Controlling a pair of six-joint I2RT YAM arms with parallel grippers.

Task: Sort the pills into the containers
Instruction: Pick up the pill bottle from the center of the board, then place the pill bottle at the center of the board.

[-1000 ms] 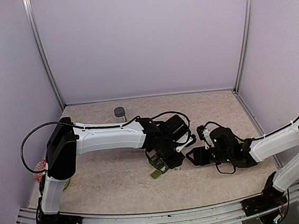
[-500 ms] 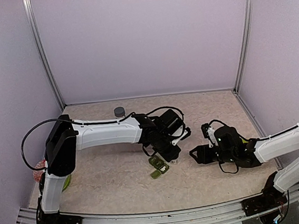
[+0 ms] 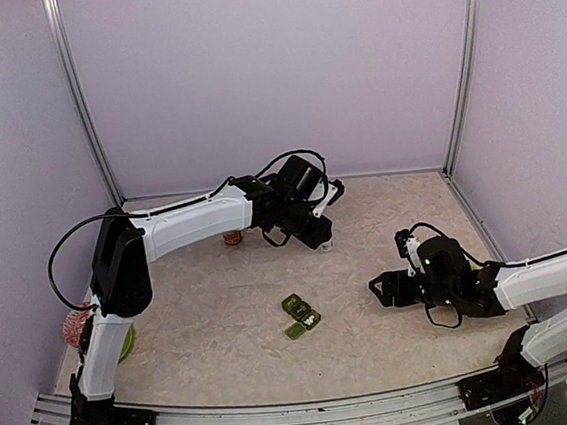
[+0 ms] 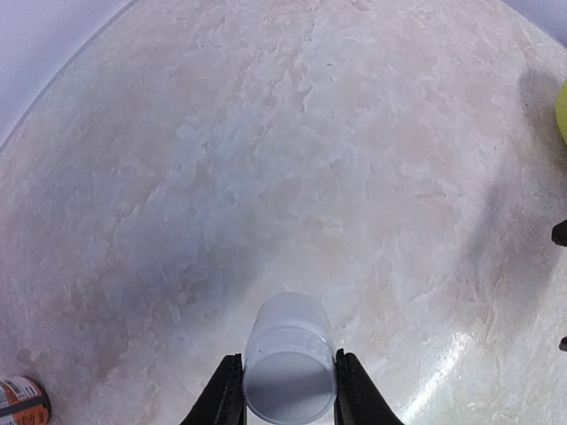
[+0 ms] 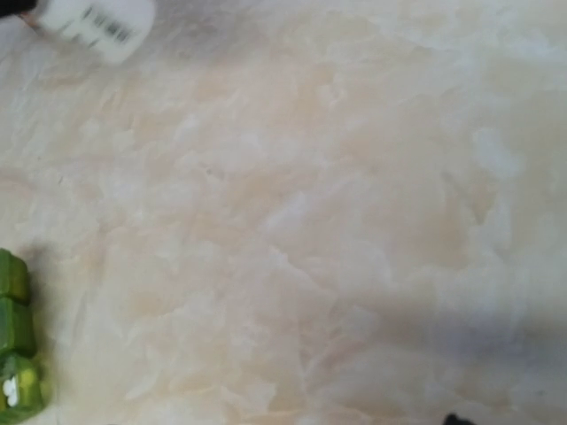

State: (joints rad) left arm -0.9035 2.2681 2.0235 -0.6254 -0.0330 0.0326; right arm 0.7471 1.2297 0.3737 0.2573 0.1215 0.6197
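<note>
Left claw (image 4: 289, 376) is clamped on a white vial (image 4: 285, 336), held over bare counter (image 3: 204, 321) at the far side. The pill box (image 3: 299, 316) lies well apart from it, on its near side and off to the right claw's (image 3: 379, 291) left. The right claw is open. It holds nothing I can see.

Progress: I see no loose pills on the counter. There's a pale speck in one box compartment, too small to call. My guess is one pour is done, with the lids and any other pills left. A bottle (image 4: 22, 398) with an orange label stands near the left claw.

Versus a second ago: the left claw was right over the box with the vial and has now swung away to the far side. The right claw has backed off from the box. The box hasn't moved.
</note>
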